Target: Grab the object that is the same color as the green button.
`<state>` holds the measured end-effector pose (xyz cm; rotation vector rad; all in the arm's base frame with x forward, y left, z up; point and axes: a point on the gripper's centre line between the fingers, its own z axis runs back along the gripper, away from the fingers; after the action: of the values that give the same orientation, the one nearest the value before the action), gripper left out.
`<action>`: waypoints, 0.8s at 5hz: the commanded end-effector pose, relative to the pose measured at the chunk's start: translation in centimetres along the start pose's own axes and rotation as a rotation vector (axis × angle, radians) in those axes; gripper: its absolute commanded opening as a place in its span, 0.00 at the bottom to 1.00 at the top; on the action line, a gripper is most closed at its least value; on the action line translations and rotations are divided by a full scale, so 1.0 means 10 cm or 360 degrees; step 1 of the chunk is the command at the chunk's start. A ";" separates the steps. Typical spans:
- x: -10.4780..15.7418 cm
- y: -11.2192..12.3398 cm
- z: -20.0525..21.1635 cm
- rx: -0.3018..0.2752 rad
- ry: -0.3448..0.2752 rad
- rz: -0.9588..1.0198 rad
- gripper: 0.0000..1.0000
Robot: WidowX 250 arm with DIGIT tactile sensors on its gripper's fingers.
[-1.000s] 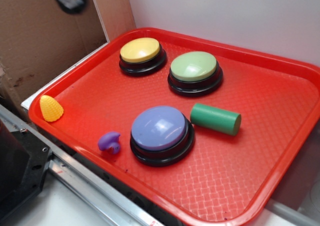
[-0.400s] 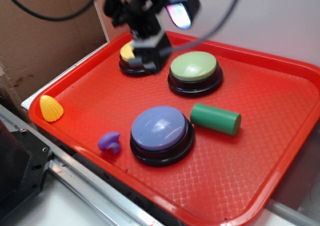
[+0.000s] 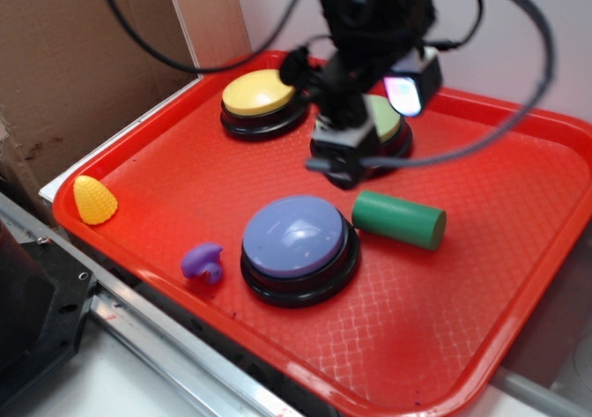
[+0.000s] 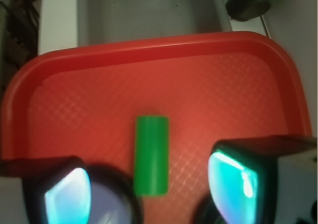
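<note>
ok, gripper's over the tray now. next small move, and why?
Probably straight down. In the wrist view the green cylinder lies lengthwise between the open fingers, roughly centred, and the gripper hangs above it, not touching, beside the green button.

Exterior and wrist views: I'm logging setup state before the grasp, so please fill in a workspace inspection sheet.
Surface: red tray, textured.
Job's things: green cylinder lying on its side, apart from the green button, which the arm partly hides.
Clutter: yellow button, purple button, yellow corn-like toy, small purple toy.
Gripper: gripper above the tray, empty, open in the wrist view.
Cables: black cables looping from the arm.
Surroundings: cardboard, white wall.
</note>
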<state>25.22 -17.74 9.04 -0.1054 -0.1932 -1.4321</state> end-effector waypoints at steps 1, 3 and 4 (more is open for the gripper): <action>0.15 -0.03 -0.11 -0.0002 0.0020 0.0002 1.00; 0.10 -0.03 -0.39 -0.0079 0.0082 0.0007 1.00; 0.10 -0.02 -0.49 -0.0084 0.0145 0.0030 1.00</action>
<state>26.41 -18.76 2.53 -0.0930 -0.0171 -1.4121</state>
